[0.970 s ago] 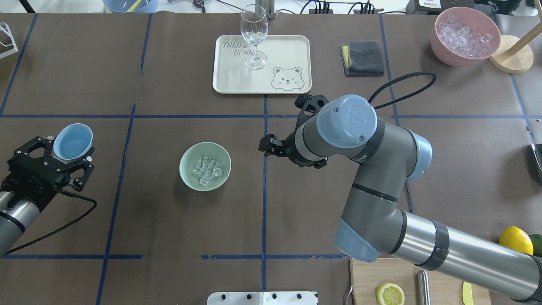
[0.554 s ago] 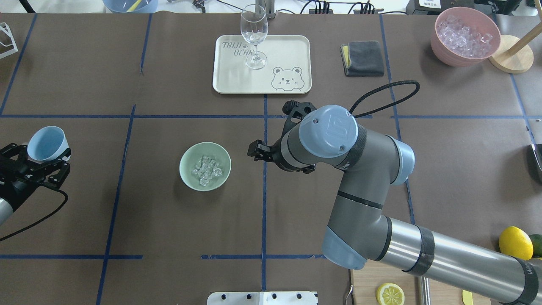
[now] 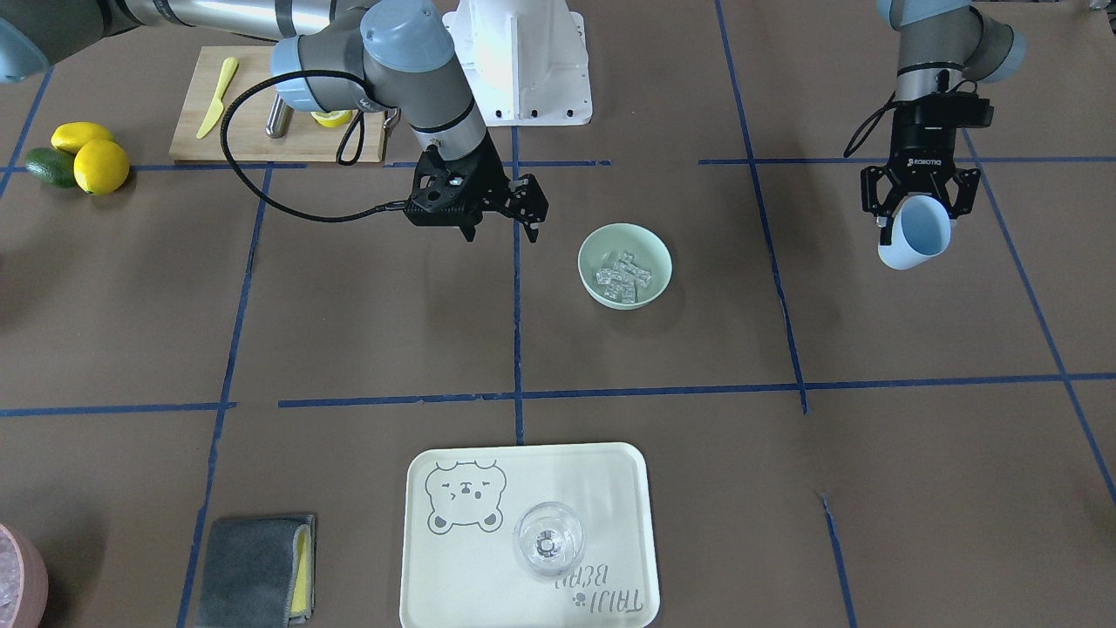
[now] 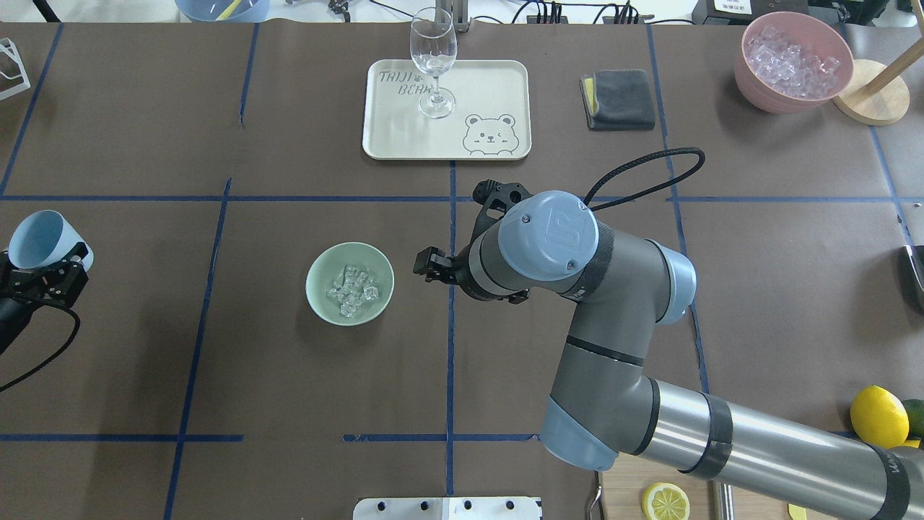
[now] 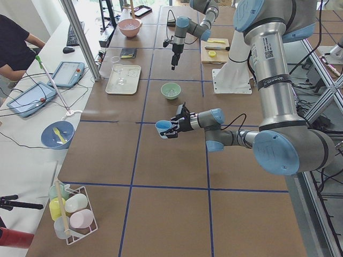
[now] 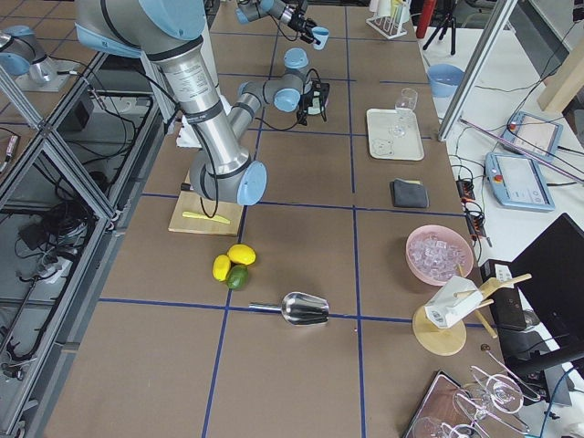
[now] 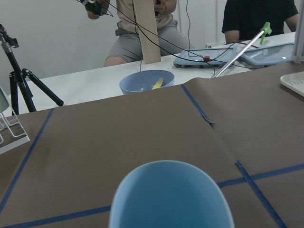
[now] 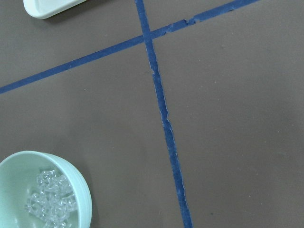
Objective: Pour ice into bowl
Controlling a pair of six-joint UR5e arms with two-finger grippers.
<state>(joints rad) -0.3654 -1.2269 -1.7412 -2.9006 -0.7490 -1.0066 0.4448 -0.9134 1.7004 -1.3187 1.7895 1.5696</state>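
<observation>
The pale mint-green bowl [image 4: 315, 267] stands left of the table's centre with several clear ice cubes [image 4: 351, 290] inside it. It also shows in the front view [image 3: 593, 253] with the ice [image 3: 624, 276], and in the right wrist view [image 8: 71, 171]. My left gripper [image 4: 45, 269] is shut on a light blue cup [image 4: 35, 238], tilted, at the table's left edge, far from the bowl. The cup [image 7: 171, 197] looks empty in the left wrist view. My right gripper [image 3: 504, 222] is open and empty, just right of the bowl and above the table.
A cream tray [image 4: 498, 87] with a wine glass [image 4: 433, 65] lies at the back centre. A grey cloth [image 4: 619, 99] and a pink bowl [image 4: 751, 79] of ice sit at the back right. Lemons [image 4: 878, 409] and a cutting board [image 4: 628, 484] are at the front right.
My left gripper has carried the blue cup further left, away from the bowl. My right arm has moved left, closer to the bowl.
</observation>
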